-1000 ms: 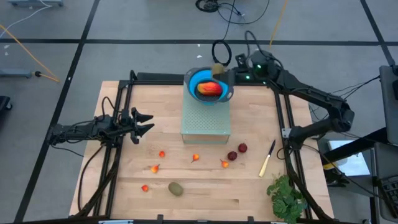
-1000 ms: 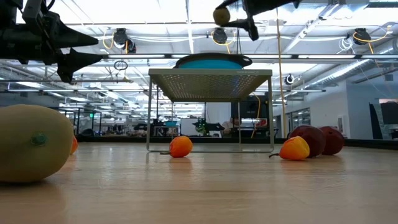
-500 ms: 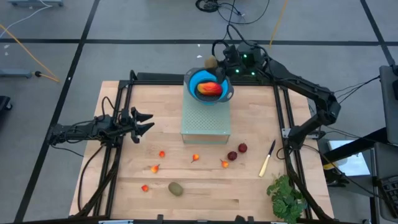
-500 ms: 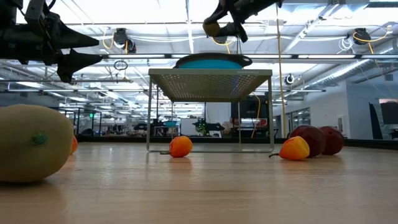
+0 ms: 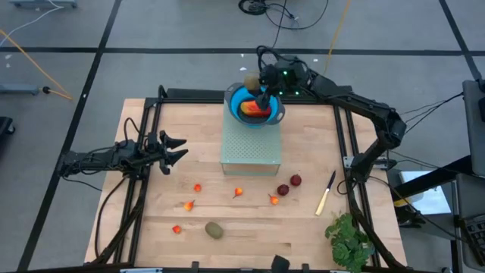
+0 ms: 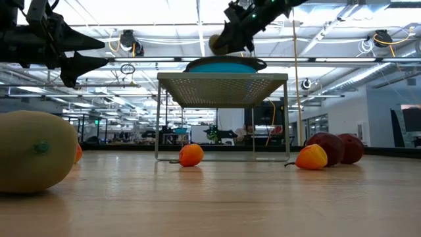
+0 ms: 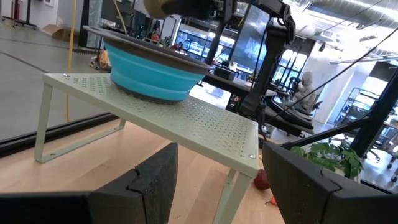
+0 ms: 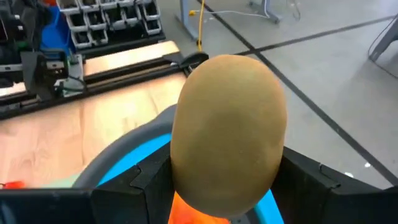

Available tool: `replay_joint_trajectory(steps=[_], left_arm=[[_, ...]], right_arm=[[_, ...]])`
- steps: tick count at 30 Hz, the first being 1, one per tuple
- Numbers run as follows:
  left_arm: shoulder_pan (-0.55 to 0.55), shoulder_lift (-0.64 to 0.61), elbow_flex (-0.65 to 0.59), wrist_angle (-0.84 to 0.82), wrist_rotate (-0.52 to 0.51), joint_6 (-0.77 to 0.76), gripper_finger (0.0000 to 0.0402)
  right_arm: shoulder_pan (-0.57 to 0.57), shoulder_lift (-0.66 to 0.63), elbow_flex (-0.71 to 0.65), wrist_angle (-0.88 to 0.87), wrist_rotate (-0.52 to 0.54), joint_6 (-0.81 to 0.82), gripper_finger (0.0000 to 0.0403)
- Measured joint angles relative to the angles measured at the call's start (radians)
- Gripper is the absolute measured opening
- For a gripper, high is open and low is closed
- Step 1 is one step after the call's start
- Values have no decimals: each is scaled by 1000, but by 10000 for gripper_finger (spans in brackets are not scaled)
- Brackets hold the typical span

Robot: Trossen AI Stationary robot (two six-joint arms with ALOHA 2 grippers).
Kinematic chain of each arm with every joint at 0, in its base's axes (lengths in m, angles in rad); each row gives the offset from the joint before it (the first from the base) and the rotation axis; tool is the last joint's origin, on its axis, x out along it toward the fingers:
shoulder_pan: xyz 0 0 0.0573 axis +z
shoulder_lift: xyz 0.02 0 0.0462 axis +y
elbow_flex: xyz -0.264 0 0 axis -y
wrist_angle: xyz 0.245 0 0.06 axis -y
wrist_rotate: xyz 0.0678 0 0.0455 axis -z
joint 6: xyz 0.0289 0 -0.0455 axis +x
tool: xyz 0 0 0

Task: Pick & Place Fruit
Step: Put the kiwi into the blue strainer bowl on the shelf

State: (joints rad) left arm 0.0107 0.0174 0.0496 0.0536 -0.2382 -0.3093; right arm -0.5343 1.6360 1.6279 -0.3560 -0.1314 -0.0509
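A blue bowl [image 5: 241, 99] sits on a perforated metal stand [image 5: 251, 144] at the far middle of the wooden surface [image 5: 151, 220]; inside lies a large orange-red oblong fruit [image 5: 255, 110]. The right claw [image 5: 255, 82] hangs over the bowl's far rim, clenched on a brownish oval fruit [image 8: 229, 130], which the right wrist view shows pinched between both fingers [image 8: 311, 174] w/ the bowl's blue rim just below.

Vs. a second ago: the right arm has swung in from the bowl's right, carrying the oval fruit leftward to a spot over the far-left part of the rim; in the low view the fruit [image 6: 218, 43] now hangs lower, just above the bowl. Left arm and loose pieces unchanged.

The left claw [image 5: 176, 149] waits above the surface's left side, fingers apart, grasping nothing.

In front of the stand: small orange-red pieces [image 5: 198, 188], one [image 5: 238, 192] near the middle, another [image 5: 273, 199] beside two dark red round fruits [image 5: 295, 180], which sit close together. A second brownish-green oval [image 5: 214, 229] rests near the front edge. At right, a yellow-handled knife [image 5: 325, 195] and a leafy green bunch [image 5: 348, 240] at the front-right corner. Nothing stands btw. the held fruit and the bowl.
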Motion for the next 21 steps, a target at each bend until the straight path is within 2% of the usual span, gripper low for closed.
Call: replay_joint_trajectory(steps=[6, 14, 21], left_arm=[[0, 0, 0, 0, 0, 0, 234], [0, 0, 0, 0, 0, 0, 234], [0, 0, 0, 0, 0, -1, 234]], right_arm=[[-1, 49, 0, -26, 1, -37, 213], [0, 49, 0, -100, 57, -78, 213], [-2, 49, 0, -130, 57, -105, 213]])
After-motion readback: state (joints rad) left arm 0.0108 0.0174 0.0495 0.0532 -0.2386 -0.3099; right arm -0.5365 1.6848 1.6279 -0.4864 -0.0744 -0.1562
